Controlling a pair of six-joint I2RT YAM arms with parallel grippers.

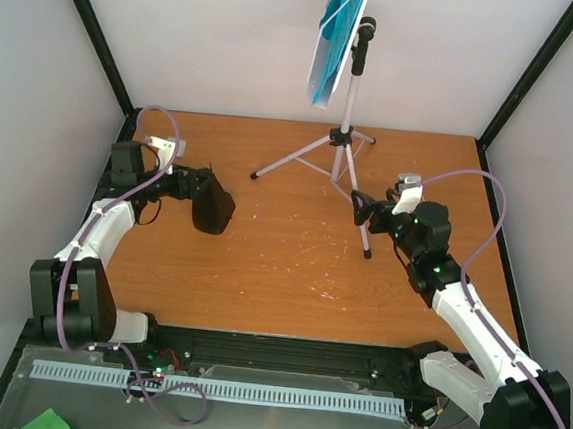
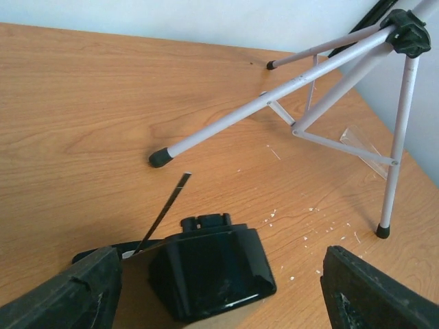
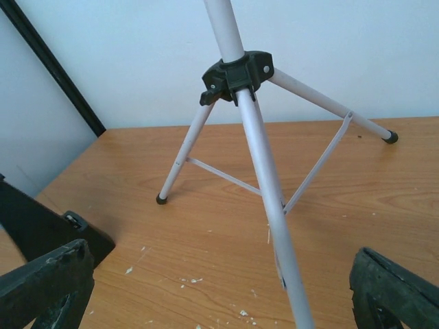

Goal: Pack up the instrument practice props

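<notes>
We see the music stand (image 1: 355, 90) upright on the table (image 1: 290, 285), towards the far middle, its three legs spread and the blue sheet-music pages (image 1: 334, 38) resting tilted at its top. The metronome (image 1: 213, 208) sits on the left part of the table, well apart from the stand's nearest foot. The left arm (image 1: 105, 224) reaches in from the left edge, and the left jaws stand wide on either side of the metronome. In the left wrist view the metronome (image 2: 212, 271) lies between them with bare wood showing on both sides, and a thin dark rod (image 2: 164, 212) sticks out of it towards the stand's leg (image 2: 274, 96). The right arm (image 1: 469, 311) stretches in from the right. The right jaws are spread wide around the stand's near leg (image 3: 264, 164), which passes between them without touching either one. Small white specks (image 2: 312, 223) are scattered over the wood near the stand's feet.
</notes>
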